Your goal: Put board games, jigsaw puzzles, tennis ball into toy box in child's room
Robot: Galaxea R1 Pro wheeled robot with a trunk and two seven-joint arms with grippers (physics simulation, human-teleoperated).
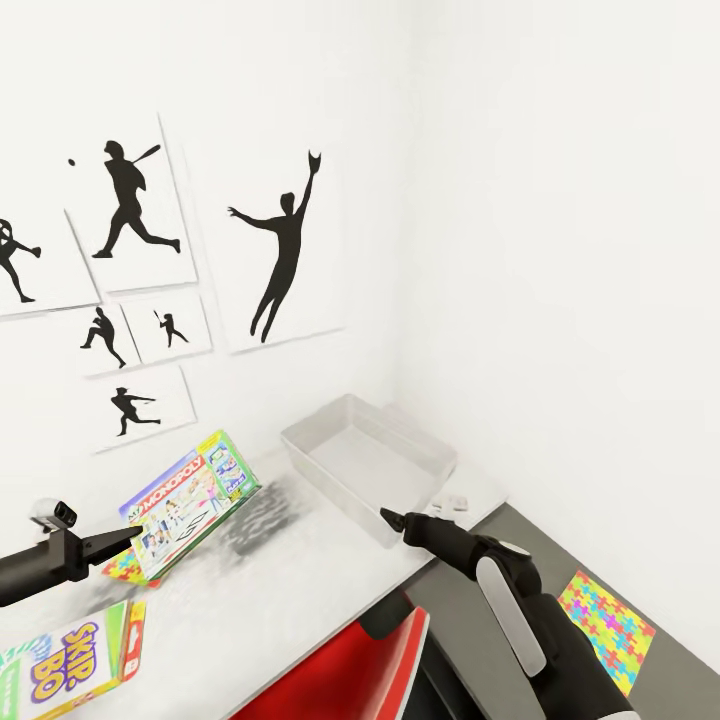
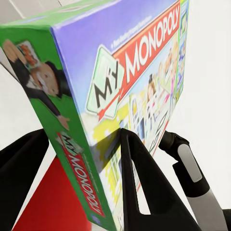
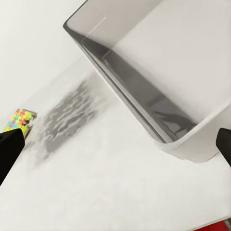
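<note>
I'm mid-carry with the Monopoly board game [image 1: 190, 505], held tilted above the table [image 1: 300, 590], short of the toy box [image 1: 365, 465] and not yet over its rim. Next I judge it must travel over the toy box and lie flatter before release. My left gripper [image 2: 84, 159] pinches the game's green edge between both fingers. My right gripper [image 1: 392, 520] sits just beside the toy box's near corner, fingers spread, holding nothing (one jigsaw puzzle [image 1: 605, 630] lies well beyond it).
</note>
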